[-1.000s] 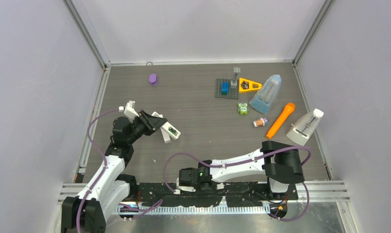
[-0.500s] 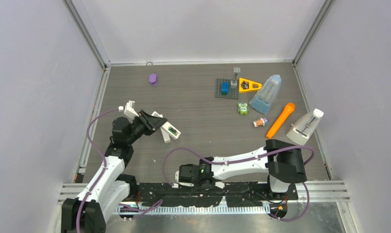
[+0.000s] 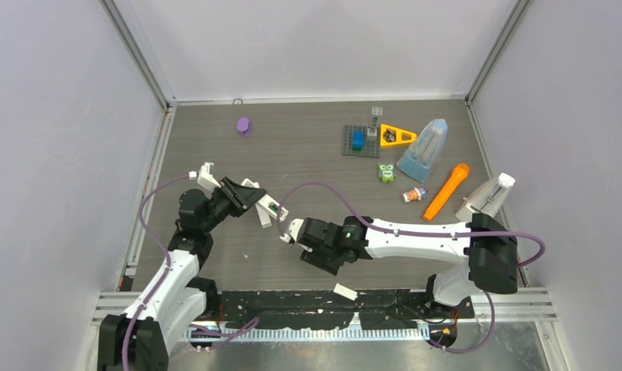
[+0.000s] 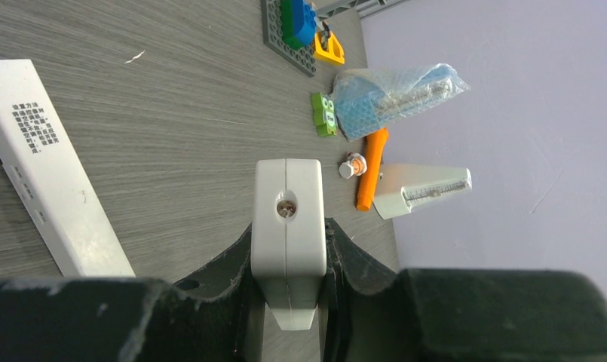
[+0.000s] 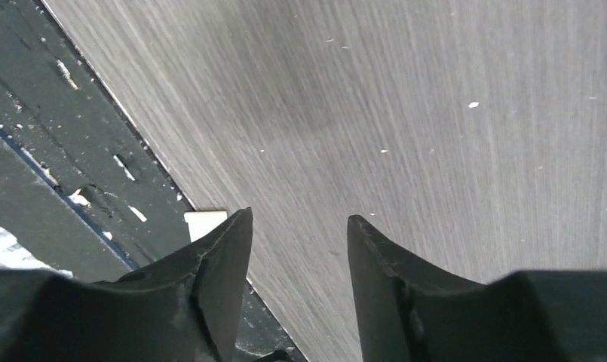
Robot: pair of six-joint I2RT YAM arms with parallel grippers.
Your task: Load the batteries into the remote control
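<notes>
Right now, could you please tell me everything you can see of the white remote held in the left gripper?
The white remote looks like smooth plastic. From the wrist it is a slim box seen end-on, with a seam down its end face and a small round emitter window. The left gripper clamps its two sides and holds it above the table. From above, a greenish opening shows in its upper face.

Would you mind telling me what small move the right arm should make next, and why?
Probably swing the right claw toward the small things by the orange toy to look for a battery. It hangs open and empty over the table, while the left claw grips the remote control. I cannot single out a battery for certain.
</notes>
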